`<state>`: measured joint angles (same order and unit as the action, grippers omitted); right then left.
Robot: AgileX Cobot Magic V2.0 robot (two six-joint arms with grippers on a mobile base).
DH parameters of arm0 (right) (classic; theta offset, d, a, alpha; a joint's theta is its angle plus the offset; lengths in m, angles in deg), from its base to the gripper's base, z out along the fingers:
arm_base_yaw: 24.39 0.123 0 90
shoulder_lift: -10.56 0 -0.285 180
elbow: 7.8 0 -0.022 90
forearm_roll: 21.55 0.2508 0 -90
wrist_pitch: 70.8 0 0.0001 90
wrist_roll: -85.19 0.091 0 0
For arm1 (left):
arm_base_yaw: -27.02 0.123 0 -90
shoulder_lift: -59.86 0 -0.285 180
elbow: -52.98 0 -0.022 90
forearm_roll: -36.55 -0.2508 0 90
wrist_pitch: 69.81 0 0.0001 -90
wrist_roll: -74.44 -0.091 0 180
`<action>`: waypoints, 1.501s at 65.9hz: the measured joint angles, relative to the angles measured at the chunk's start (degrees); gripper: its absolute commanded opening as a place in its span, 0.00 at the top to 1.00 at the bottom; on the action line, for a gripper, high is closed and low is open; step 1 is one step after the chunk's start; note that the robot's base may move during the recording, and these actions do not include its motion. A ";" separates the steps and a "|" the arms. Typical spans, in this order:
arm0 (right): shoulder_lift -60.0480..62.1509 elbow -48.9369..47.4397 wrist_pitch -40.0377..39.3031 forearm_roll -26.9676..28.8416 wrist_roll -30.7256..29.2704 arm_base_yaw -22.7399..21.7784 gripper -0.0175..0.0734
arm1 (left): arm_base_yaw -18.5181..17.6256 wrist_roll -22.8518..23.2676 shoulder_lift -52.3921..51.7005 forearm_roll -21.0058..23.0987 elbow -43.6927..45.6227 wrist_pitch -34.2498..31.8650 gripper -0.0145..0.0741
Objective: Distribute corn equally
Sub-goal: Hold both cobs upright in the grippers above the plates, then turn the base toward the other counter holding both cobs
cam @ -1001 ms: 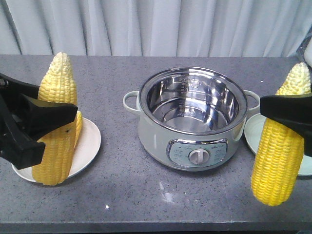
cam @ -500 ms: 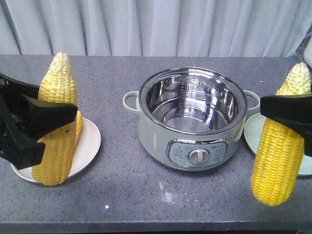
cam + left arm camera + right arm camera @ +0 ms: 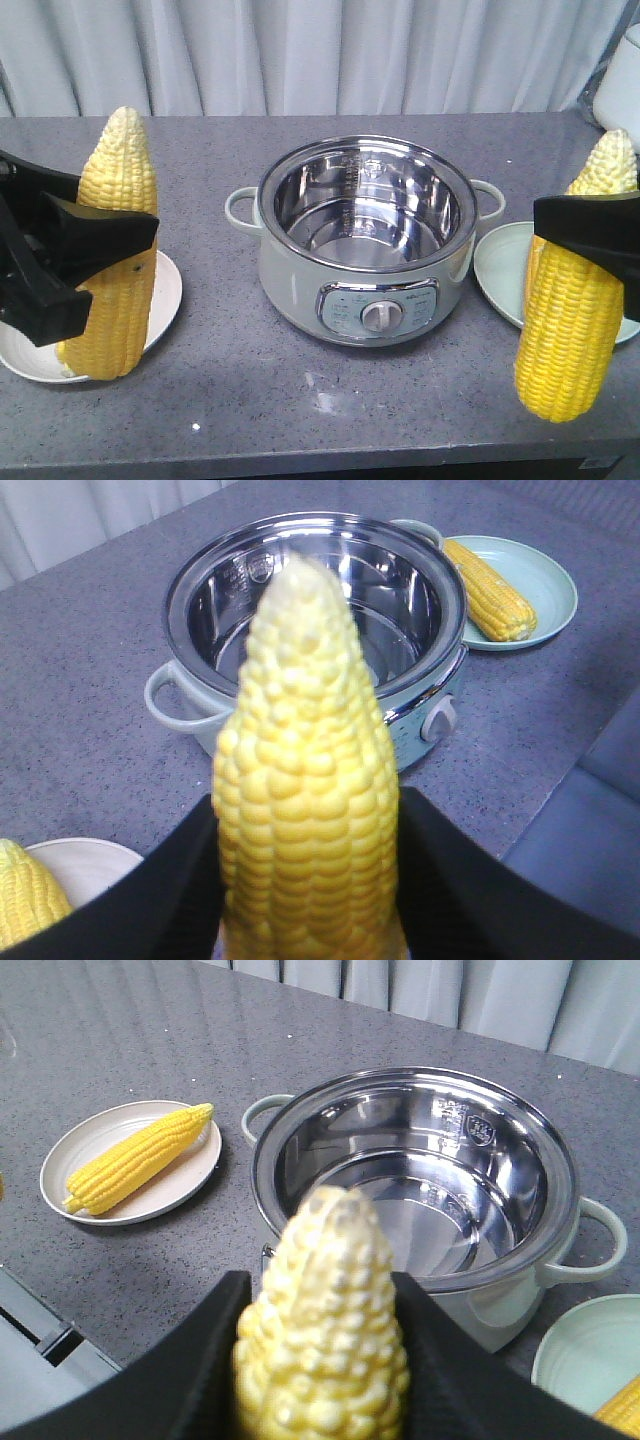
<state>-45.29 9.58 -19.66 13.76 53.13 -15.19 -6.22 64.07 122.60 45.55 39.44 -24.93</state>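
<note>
Our left gripper (image 3: 310, 890) clasps a cob (image 3: 305, 730) upright by the white plate (image 3: 185, 1175), our right gripper (image 3: 320, 1370) a second cob (image 3: 325, 1280) by the green plate (image 3: 548, 580). A third cob (image 3: 135, 1160) lies on the white, a fourth cob (image 3: 488, 585) on the green.

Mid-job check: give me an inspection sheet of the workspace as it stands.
Surface: grey countertop, with an empty steel pot at its centre.
Job's things: four cobs. Cob on the white plate, lying on the white plate; cob on the green plate, lying on the green plate; left-held cob and right-held cob, both upright.
Clutter: nothing seen.
Grippers: left gripper shut on left-held cob; right gripper shut on right-held cob.
Cables: nothing seen.
Surroundings: grey curtain behind; white container at the far right.
</note>
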 measured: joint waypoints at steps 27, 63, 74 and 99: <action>0.00 0.00 0.00 0.00 0.00 0.00 0.62 | 0.00 0.00 0.00 0.00 0.00 0.00 0.55; 0.00 0.00 0.00 0.00 0.00 0.00 0.62 | 0.00 0.00 0.00 0.00 0.00 0.00 0.55; 0.00 0.00 0.00 0.00 0.00 0.00 0.62 | 0.00 0.00 0.00 0.00 0.00 0.00 0.55; 0.00 0.00 0.00 0.00 0.00 0.00 0.62 | 0.00 0.00 0.00 0.00 0.00 0.00 0.55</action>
<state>-45.29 9.58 -19.66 13.76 53.13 -15.19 -6.22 64.07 122.60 45.55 39.44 -24.93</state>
